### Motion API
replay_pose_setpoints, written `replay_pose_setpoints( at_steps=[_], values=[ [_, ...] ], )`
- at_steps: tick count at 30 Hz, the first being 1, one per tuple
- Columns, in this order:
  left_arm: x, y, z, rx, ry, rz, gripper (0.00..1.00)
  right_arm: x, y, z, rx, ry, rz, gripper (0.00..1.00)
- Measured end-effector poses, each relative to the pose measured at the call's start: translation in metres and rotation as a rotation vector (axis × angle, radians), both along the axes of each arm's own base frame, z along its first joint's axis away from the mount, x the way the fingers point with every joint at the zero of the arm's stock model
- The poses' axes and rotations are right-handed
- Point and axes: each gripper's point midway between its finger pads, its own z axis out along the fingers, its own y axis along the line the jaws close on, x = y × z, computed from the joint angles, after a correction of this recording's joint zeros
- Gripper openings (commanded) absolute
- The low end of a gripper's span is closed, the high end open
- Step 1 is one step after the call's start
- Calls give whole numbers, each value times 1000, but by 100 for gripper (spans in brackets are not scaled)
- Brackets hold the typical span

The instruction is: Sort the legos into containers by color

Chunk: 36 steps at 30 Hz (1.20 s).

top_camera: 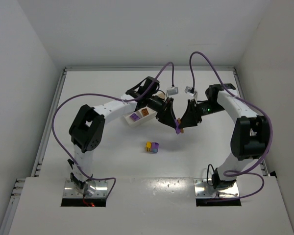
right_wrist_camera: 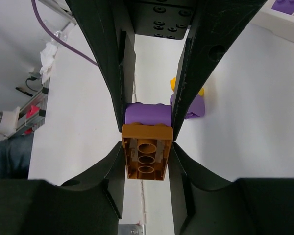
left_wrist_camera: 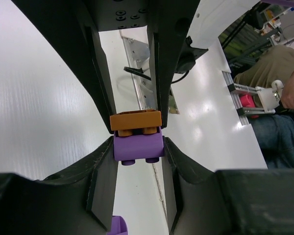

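Bracing a two-brick stack (top_camera: pixel 179 128) midair for a split: left gripper (left_wrist_camera: pixel 138 152) clenched on the purple brick (left_wrist_camera: pixel 137 144), right gripper (right_wrist_camera: pixel 147 157) clenched on the orange brick (right_wrist_camera: pixel 147 146), opposed so each can pull. Bricks look mated; seam partly hidden. The tray (top_camera: pixel 129 121) sits at 9 o'clock, yellow-purple stack (top_camera: pixel 152 147) at 7 o'clock.

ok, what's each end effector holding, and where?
The left end effector grips the purple lego by its sides, the right end effector the orange lego by its sides; they're stacked.
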Motion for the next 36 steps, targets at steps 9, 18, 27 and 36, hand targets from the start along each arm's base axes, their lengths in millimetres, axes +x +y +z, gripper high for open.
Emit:
replay_pose_setpoints(
  at_steps=[9, 18, 27, 36],
  values=[
    [1, 0, 0, 1, -2, 3, 16, -1, 0, 0, -1, 5, 1, 48],
    [2, 3, 0, 0, 2, 7, 16, 0, 0, -1, -1, -2, 1, 39],
    [2, 4, 1, -1, -1, 9, 14, 0, 0, 0, 0, 0, -1, 16],
    [-1, 8, -2, -4, -32, 28, 4, 0, 1, -1, 4, -3, 0, 8]
  ],
)
